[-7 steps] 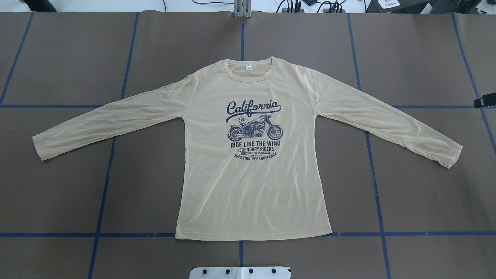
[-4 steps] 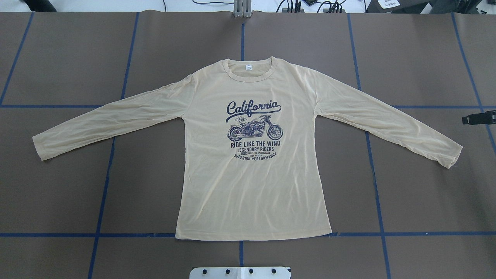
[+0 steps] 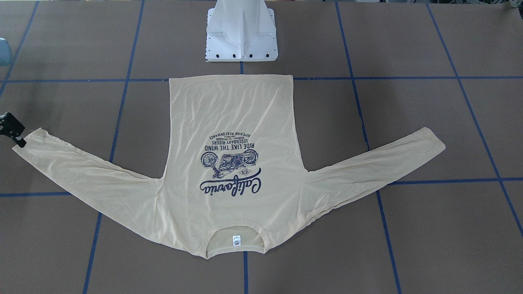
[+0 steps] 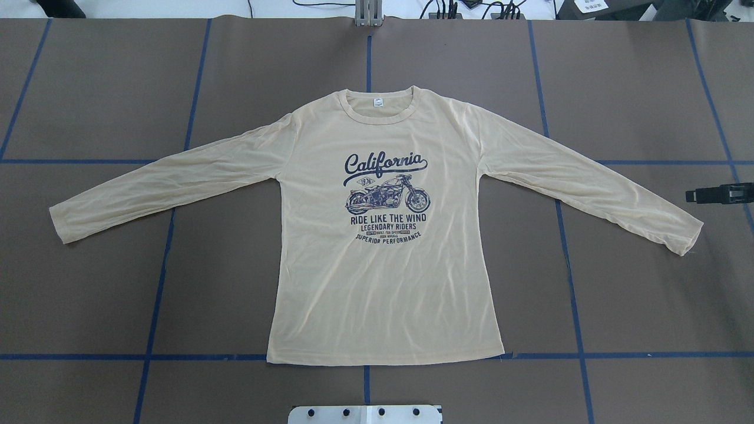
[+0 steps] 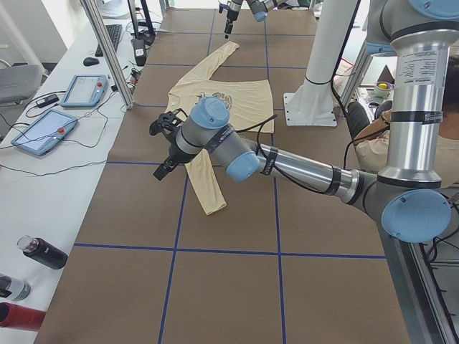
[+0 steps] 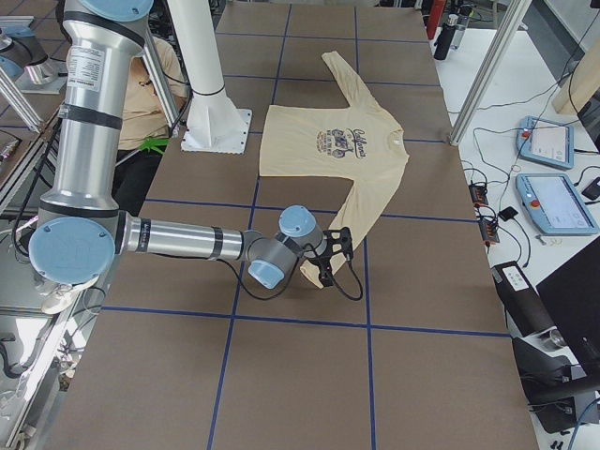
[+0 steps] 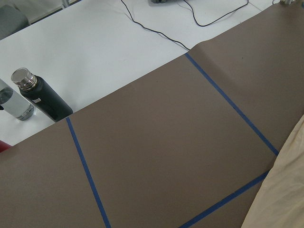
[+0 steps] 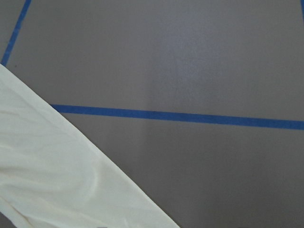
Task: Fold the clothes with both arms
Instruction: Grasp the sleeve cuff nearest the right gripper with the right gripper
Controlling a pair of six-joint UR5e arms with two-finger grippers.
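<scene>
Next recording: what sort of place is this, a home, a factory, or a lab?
Probably a robotics lab workcell: a brown-covered table gridded with blue tape, teach pendants on a white side bench, and aluminium frame posts alongside.

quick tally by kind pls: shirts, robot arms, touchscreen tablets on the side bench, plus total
shirt: 1
robot arms: 2
tablets: 2
total: 5
</scene>
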